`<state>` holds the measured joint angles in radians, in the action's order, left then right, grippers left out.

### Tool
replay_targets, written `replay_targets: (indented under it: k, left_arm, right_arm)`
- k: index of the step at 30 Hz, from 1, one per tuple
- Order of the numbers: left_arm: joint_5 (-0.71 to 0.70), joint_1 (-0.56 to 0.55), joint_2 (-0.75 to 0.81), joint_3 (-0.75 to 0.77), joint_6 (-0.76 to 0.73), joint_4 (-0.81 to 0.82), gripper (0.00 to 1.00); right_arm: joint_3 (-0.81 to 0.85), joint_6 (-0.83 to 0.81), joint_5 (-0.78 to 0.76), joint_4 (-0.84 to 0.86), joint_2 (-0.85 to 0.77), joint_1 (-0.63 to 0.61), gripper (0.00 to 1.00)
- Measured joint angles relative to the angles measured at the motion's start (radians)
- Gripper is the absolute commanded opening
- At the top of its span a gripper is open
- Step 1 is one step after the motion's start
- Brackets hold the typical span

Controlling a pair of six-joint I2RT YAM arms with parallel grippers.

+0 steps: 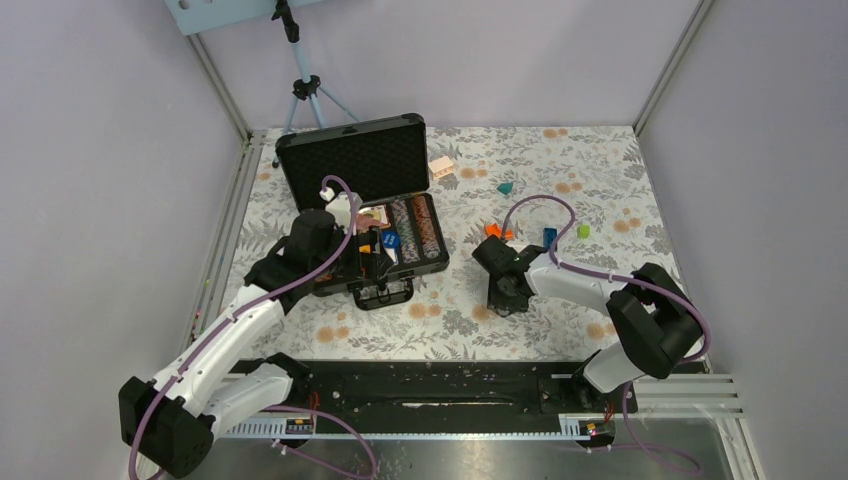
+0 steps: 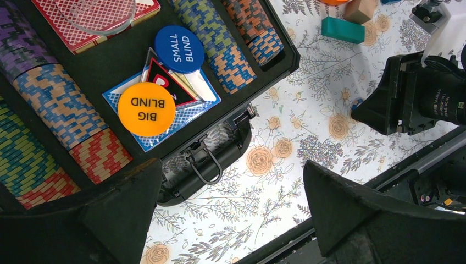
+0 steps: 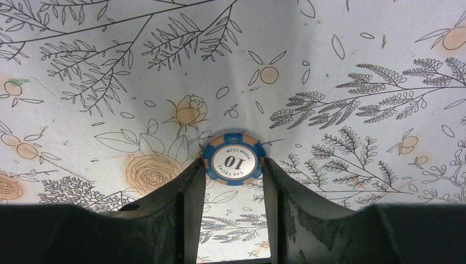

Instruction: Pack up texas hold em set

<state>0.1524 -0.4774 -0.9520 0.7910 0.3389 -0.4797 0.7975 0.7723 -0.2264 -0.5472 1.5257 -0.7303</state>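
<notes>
We see the case [image 1: 352,162] lying open on the flowered cloth [image 1: 450,325], with its lid standing up at the far side. Inside the case, rows of chips [image 2: 55,104] fill the slots on either side. Between those rows lie a red-backed deck [image 2: 93,25] and a blue-backed deck [image 2: 165,140]. On the blue-backed deck rest a blue disc [image 2: 179,48] marked SMALL BLIND and an orange disc [image 2: 146,109] marked BIG BLIND. A triangular card piece is tucked partly under both discs.

The left gripper [image 2: 231,165] hangs over the near edge of the case, above its handle [image 2: 206,165]. Its jaws are spread wide and hold nothing.

To the right of the case, well apart from it, the right gripper [image 3: 232,165] is down at the cloth. Its fingers press against both edges of a single blue-and-tan chip [image 3: 233,157] marked 10, clamping it. The cloth puckers around that spot, and we cannot tell whether the chip has left the surface.

A teal block [image 2: 343,29] lies on the cloth off the right side of the case.
</notes>
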Motion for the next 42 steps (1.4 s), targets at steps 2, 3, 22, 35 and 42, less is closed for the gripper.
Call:
replay_targets:
  k: [2, 3, 22, 35, 42]
  left_arm:
    - [0.000, 0.000, 0.000, 0.000, 0.000, 0.000, 0.99]
    - [0.000, 0.000, 0.000, 0.000, 0.000, 0.000, 0.99]
    - [0.000, 0.000, 0.000, 0.000, 0.000, 0.000, 0.99]
    - [0.000, 0.000, 0.000, 0.000, 0.000, 0.000, 0.99]
    - [0.000, 0.000, -0.004, 0.000, 0.000, 0.000, 0.99]
  right_arm:
    - [0.002, -0.008, 0.002, 0.000, 0.000, -0.001, 0.42]
    - [0.003, -0.009, 0.004, 0.002, 0.000, -0.001, 0.42]
    - [0.135, -0.026, 0.072, 0.047, 0.034, -0.009, 0.43]
    - [0.119, -0.035, 0.007, 0.023, 0.062, 0.078, 0.69]
    - [0.040, -0.045, 0.008, 0.049, 0.040, 0.118, 0.65]
